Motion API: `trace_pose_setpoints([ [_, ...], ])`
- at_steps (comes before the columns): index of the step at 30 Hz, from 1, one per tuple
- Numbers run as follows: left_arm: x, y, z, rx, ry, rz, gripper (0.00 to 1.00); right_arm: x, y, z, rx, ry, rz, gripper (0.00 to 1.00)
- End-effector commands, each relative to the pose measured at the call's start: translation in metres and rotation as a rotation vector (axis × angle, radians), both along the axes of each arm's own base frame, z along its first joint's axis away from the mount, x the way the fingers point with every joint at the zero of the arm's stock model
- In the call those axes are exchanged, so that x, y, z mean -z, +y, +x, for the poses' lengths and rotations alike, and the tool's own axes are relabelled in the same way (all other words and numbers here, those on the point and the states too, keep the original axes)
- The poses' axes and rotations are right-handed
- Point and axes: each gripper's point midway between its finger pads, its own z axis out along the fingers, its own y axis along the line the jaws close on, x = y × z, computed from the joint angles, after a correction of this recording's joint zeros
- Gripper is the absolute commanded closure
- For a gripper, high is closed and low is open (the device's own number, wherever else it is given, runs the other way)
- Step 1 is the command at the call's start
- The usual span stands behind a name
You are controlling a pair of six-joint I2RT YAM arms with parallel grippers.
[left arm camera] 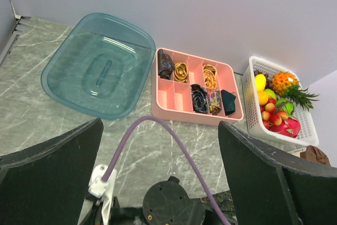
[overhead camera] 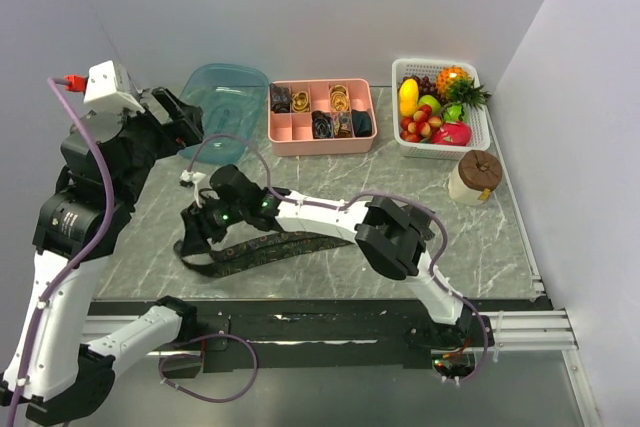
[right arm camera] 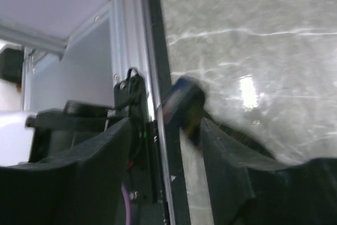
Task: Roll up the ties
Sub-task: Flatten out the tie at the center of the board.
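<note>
A long dark patterned tie point(overhead camera: 270, 247) lies flat along the table's near edge. Its left end folds up under my right gripper point(overhead camera: 197, 230). In the right wrist view that gripper point(right arm camera: 166, 125) has its jaws apart, and the blurred tie end point(right arm camera: 181, 104) hangs just beyond the right finger, not pinched. My left gripper point(overhead camera: 190, 125) is raised at the far left, wide open point(left arm camera: 160, 130) and holding nothing. A patch of the tie point(left arm camera: 231, 204) shows below it. Several rolled ties point(overhead camera: 322, 125) sit in the compartments of the pink box point(left arm camera: 195, 118).
A teal plastic lid point(overhead camera: 225, 97) lies left of the pink box point(overhead camera: 320, 147). A white basket point(overhead camera: 435, 65) of fruit stands at the back right, with a brown-lidded jar point(overhead camera: 475, 177) in front of it. An aluminium rail runs along the table's front edge.
</note>
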Motion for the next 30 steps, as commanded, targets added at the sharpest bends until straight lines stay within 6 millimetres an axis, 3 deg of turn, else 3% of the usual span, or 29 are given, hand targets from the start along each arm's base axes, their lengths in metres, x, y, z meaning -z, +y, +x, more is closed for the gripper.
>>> trace_pose_setpoints([
  [1,-0.012,0.009,-0.003,-0.035,-0.05,0.008,0.04,-0.055,0.008,-0.026,-0.143,-0.045,0.139,0.2],
  [3,-0.009,0.009,-0.001,-0.035,-0.045,0.013,0.03,-0.055,0.001,-0.035,-0.194,-0.029,0.162,0.11],
  [5,-0.004,0.007,0.002,-0.033,-0.035,0.018,0.03,-0.07,-0.004,-0.036,-0.199,-0.073,0.194,0.03],
  [8,0.002,0.006,0.006,-0.031,-0.022,0.026,0.03,-0.067,-0.015,-0.027,-0.145,-0.1,0.153,0.03],
  [11,0.009,0.003,0.011,-0.023,-0.009,0.034,0.04,-0.045,-0.036,-0.001,-0.025,-0.143,0.037,0.09],
  [12,0.011,0.002,0.013,-0.02,-0.002,0.039,0.04,-0.03,-0.047,0.009,0.012,-0.149,-0.017,0.15],
  [13,0.016,0.001,0.015,-0.02,0.011,0.044,0.03,-0.023,-0.058,0.028,0.113,-0.19,-0.087,0.27],
  [15,0.022,-0.002,0.018,-0.007,0.022,0.05,0.04,0.005,-0.086,0.04,0.162,-0.2,-0.217,0.45],
  [16,0.033,-0.005,0.021,-0.001,0.045,0.055,0.04,0.007,-0.097,0.047,0.203,-0.202,-0.252,0.61],
  [17,0.039,-0.008,0.023,0.007,0.056,0.055,0.03,0.024,-0.117,0.056,0.262,-0.182,-0.332,0.67],
  [18,0.047,-0.014,0.027,0.031,0.073,0.049,0.04,0.03,-0.128,0.06,0.284,-0.166,-0.357,0.72],
  [19,0.064,-0.018,0.031,0.044,0.113,0.057,0.04,0.03,-0.146,0.077,0.339,-0.15,-0.372,0.75],
  [20,0.075,-0.022,0.033,0.058,0.138,0.056,0.03,0.046,-0.165,0.078,0.373,-0.111,-0.422,0.78],
  [21,0.085,-0.029,0.038,0.084,0.161,0.044,0.03,0.044,-0.177,0.083,0.396,-0.106,-0.421,0.82],
  [22,0.105,-0.034,0.04,0.1,0.204,0.049,0.02,0.049,-0.193,0.096,0.438,-0.094,-0.438,0.85],
  [24,0.127,-0.04,0.043,0.119,0.254,0.037,0.01,0.065,-0.219,0.099,0.466,-0.094,-0.505,0.92],
  [30,0.193,-0.066,0.035,0.22,0.396,-0.048,0.1,0.083,-0.237,0.095,0.426,-0.097,-0.619,1.0],
])
